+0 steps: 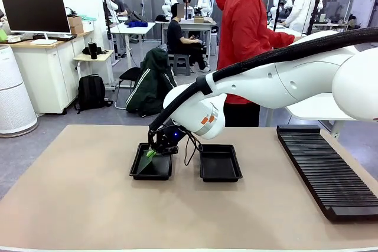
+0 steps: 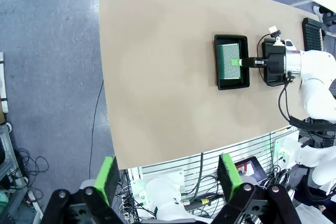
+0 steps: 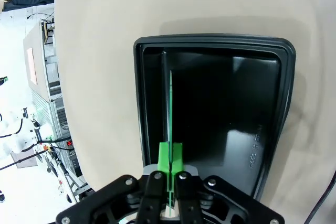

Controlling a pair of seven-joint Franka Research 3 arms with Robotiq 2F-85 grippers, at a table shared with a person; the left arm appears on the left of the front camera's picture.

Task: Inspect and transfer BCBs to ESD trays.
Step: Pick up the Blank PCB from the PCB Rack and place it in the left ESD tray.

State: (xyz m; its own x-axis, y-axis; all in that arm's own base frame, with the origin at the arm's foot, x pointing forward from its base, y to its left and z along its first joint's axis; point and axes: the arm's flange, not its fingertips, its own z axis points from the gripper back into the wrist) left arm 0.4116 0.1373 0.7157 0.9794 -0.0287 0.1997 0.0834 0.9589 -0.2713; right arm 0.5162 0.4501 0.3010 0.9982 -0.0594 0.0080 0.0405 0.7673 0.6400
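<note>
BCB (image 3: 171, 103) tilts into the left black ESD tray (image 3: 226, 108), its near edge clamped in the right gripper (image 3: 170, 155); left gripper (image 2: 170, 178) fingers apart.

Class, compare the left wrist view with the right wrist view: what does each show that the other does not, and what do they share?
Left wrist view: from high above, most of the tan table, the open left gripper, the speckled face of the BCB and one end of the rack. Right wrist view: close up, the BCB edge-on as a thin green line, and the glossy floor of the tray with moulded marks. Both: the right gripper pinching the BCB at the same black tray.
</note>
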